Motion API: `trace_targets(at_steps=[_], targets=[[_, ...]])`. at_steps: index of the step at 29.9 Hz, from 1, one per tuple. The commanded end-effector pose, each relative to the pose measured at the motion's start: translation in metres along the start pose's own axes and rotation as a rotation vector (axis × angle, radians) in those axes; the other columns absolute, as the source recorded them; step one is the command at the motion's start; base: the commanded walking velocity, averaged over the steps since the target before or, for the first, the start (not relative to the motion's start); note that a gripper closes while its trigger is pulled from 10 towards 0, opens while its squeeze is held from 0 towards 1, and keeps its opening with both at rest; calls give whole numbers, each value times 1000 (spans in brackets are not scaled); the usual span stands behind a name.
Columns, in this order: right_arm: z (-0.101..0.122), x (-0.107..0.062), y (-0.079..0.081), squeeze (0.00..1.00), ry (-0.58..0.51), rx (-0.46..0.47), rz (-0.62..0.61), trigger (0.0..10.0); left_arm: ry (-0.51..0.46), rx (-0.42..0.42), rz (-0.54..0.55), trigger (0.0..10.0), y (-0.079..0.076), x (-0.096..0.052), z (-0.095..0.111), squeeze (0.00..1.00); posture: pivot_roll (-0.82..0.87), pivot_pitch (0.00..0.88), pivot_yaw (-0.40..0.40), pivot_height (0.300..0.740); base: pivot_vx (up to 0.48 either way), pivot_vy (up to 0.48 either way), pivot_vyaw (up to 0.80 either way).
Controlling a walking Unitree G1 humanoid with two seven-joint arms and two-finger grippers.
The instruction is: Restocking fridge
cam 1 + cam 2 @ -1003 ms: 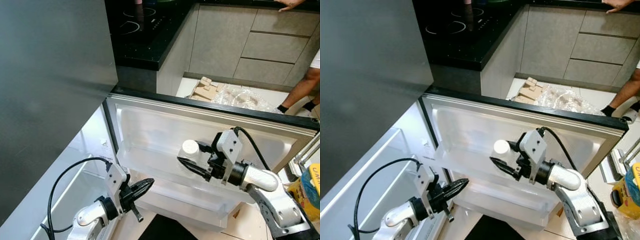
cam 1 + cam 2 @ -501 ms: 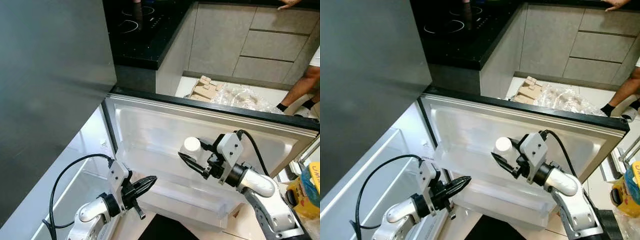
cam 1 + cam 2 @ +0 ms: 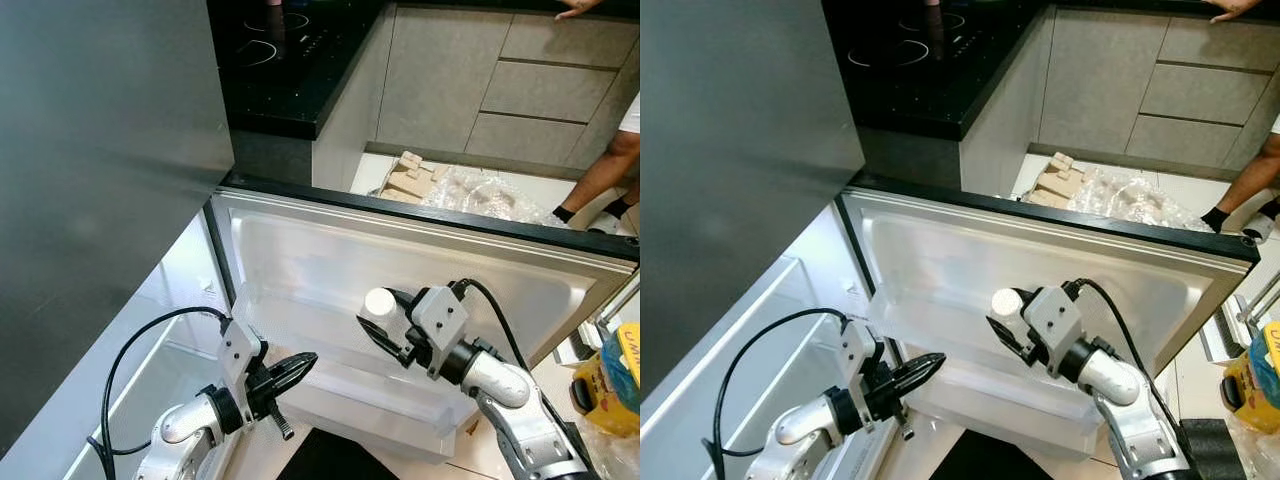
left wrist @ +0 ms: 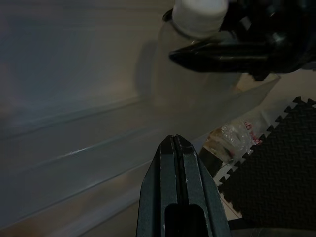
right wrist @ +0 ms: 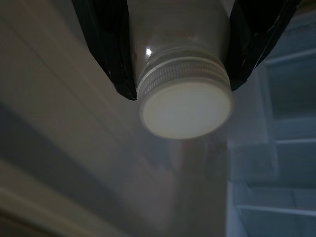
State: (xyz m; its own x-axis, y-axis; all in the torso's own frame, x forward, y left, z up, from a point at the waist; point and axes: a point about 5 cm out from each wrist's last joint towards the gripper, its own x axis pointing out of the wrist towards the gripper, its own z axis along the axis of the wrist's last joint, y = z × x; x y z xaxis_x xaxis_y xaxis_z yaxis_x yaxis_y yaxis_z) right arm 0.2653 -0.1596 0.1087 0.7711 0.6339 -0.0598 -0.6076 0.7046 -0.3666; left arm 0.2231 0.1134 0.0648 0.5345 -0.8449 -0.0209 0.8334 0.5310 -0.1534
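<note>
A translucent white bottle with a white screw cap [image 3: 380, 301] is held upright by my right gripper [image 3: 378, 322], whose black fingers are shut on its neck just below the cap [image 5: 185, 106]. The bottle's body stands in the clear upper bin [image 3: 290, 318] of the open fridge door [image 3: 300, 245]. Lower down to the left, my left gripper [image 3: 296, 367] is shut and empty, pointing at the front of the lower door bin [image 3: 370, 405]. In the left wrist view its closed fingers [image 4: 174, 148] aim toward the bottle [image 4: 200, 12].
The grey upper fridge door [image 3: 100, 150] fills the left. A black cooktop counter [image 3: 285, 60] and grey cabinets [image 3: 520, 90] lie beyond. Cardboard and plastic bags [image 3: 450, 185] lie on the floor. A person's leg [image 3: 610, 170] stands at right. A yellow pack [image 3: 625, 370] and black mat [image 3: 330, 460] are close by.
My right gripper has come down and slightly toward me with the bottle, lowering it into the upper door bin. The left gripper has edged a little to the right.
</note>
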Motion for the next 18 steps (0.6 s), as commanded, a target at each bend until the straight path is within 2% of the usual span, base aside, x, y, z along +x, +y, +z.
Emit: trace_targets(at_steps=[1, 18], targets=[[2, 3, 1, 0, -19, -15, 0, 10000, 8, 14, -2, 10000, 0, -3, 1, 0, -139, 68, 41, 740, 0, 0, 0], [-6, 3, 2, 0, -11, -27, -1, 10000, -59, 47, 3, 10000, 2, 7, 16, 0, -145, 70, 41, 740, 0, 0, 0]])
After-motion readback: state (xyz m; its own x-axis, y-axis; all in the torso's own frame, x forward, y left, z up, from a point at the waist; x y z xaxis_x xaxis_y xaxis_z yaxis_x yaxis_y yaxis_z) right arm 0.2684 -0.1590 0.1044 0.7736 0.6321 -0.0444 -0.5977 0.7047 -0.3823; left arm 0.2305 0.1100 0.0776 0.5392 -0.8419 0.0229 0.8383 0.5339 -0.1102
